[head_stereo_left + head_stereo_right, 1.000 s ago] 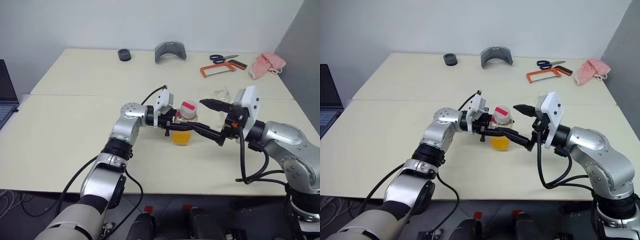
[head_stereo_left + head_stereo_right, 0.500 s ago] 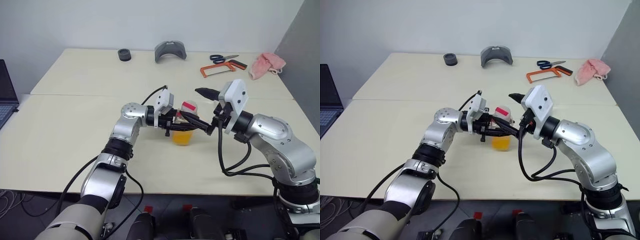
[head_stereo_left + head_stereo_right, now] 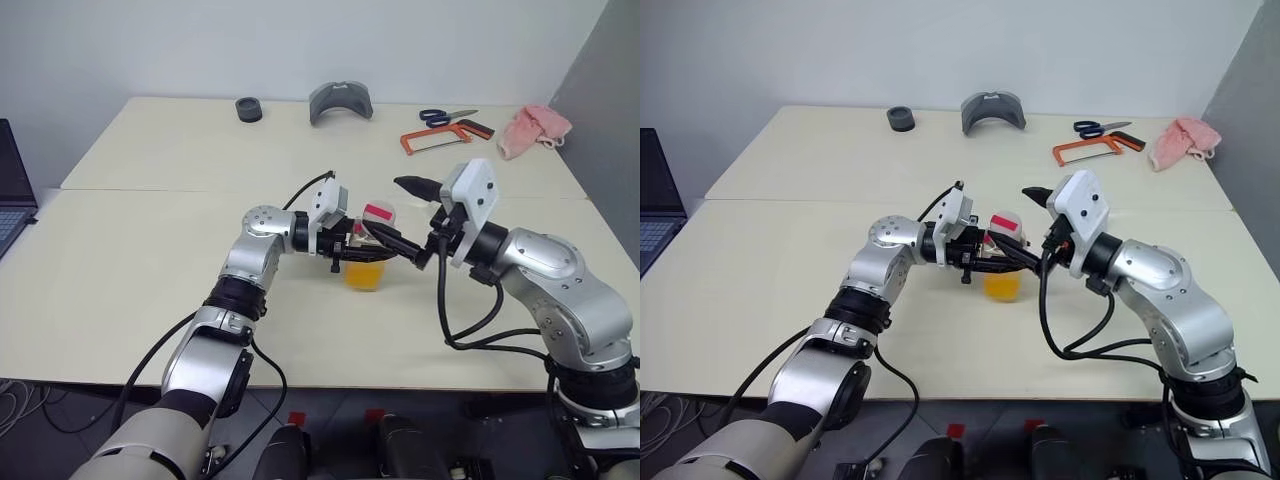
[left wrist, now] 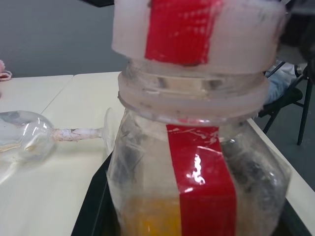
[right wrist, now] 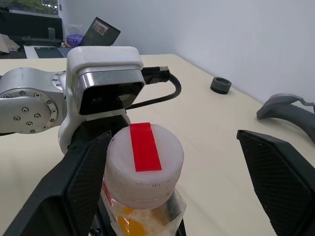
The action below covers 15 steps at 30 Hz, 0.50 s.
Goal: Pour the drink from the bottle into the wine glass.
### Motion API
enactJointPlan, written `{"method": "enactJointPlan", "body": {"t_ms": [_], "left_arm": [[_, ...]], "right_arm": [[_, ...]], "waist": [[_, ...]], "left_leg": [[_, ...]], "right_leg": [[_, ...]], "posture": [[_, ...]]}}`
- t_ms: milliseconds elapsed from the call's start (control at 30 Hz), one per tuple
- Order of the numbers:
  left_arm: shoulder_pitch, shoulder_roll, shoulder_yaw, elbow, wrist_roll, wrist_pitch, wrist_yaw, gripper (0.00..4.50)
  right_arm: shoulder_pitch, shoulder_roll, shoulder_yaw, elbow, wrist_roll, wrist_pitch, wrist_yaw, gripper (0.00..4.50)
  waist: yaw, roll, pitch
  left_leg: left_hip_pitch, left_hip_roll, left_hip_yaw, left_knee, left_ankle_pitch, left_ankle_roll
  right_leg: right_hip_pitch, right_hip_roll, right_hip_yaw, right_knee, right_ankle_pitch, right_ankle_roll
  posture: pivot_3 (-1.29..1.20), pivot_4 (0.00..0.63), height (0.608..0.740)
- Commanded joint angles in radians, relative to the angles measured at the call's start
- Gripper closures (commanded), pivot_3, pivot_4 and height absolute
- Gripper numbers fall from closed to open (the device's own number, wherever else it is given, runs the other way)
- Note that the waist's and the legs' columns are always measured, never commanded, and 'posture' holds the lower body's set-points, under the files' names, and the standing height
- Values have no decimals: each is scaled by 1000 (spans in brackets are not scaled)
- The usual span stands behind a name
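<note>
Holding the bottle [image 3: 366,258] upright near the middle of the counter [image 3: 120,260], the left claw [image 3: 345,252] is clamped tight on its body, with the drink [image 3: 364,273] sitting as an orange pool in the lower part. Just beyond and to the right, the right claw [image 3: 408,214] stands spread wide, one black finger to each side of the cap [image 5: 143,162], and in its wrist view neither finger appears to touch it yet. The cap is on, so the step in hand looks like unscrewing it. To do that well, the right claw should centre on the cap before closing, grip only the white cap and not the neck ring below, and twist about the bottle's upright axis while the left claw keeps its clamp so nothing tips or spills. The wine glass [image 4: 29,140] lies on the counter past the bottle, seen in the left wrist view with its stem running level, apparently on its side. Farther back sit a hacksaw [image 3: 447,136], scissors [image 3: 446,116] and a pink cloth [image 3: 532,130].
</note>
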Motion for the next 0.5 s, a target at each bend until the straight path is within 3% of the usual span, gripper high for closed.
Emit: {"method": "enactJointPlan", "body": {"t_ms": [33, 500], "left_arm": [[-17, -4, 8, -10, -10, -22, -4, 2864], [-17, -4, 6, -6, -8, -26, -6, 2864]], "right_arm": [[3, -9, -40, -33, 12, 1, -3, 152], [17, -16, -70, -55, 56, 26, 4, 152]], "waist": [[0, 0, 0], [0, 0, 0]], "left_leg": [[0, 0, 0, 0, 0, 0], [0, 0, 0, 0, 0, 0]], "right_leg": [[0, 0, 0, 0, 0, 0], [0, 0, 0, 0, 0, 0]], "posture": [[0, 150, 740], [0, 150, 740]]}}
